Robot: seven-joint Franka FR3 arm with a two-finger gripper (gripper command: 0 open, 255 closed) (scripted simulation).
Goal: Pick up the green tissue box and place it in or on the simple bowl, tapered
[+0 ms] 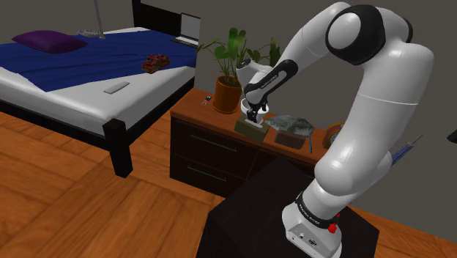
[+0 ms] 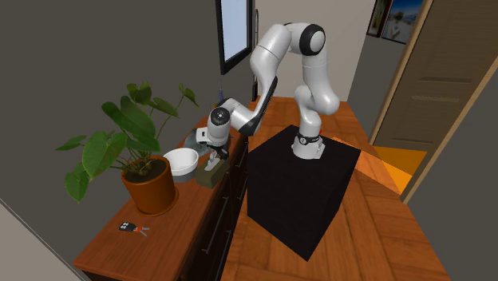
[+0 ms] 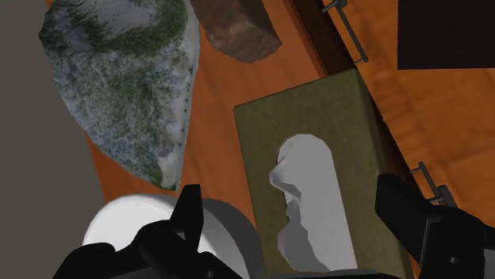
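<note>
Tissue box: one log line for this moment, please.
phase: pre-grasp | gripper: open, fingers either side of tissue box | tissue box: on dresser, not lifted | bowl: beside it

In the wrist view the green tissue box (image 3: 317, 135) and the white bowl (image 3: 131, 226) both run out of the picture, so we cannot see their near ends. One black finger (image 3: 190, 218) covers a bit of the bowl too. A brown thing (image 3: 238, 28) and a speckled grey-green thing (image 3: 119, 79) are also cut off, and we cannot tell what they are. In the shoulder view the gripper (image 1: 254, 117) hides most of the bowl. The arm (image 1: 366, 110) hides half of a rainbow-coloured thing (image 1: 333, 135). The bed (image 1: 73, 80) is cut off by that view's left edge. A red thing (image 1: 154, 63) on it and a tiny thing (image 1: 209, 99) on the dresser (image 1: 192, 111) are too small to tell.
</note>
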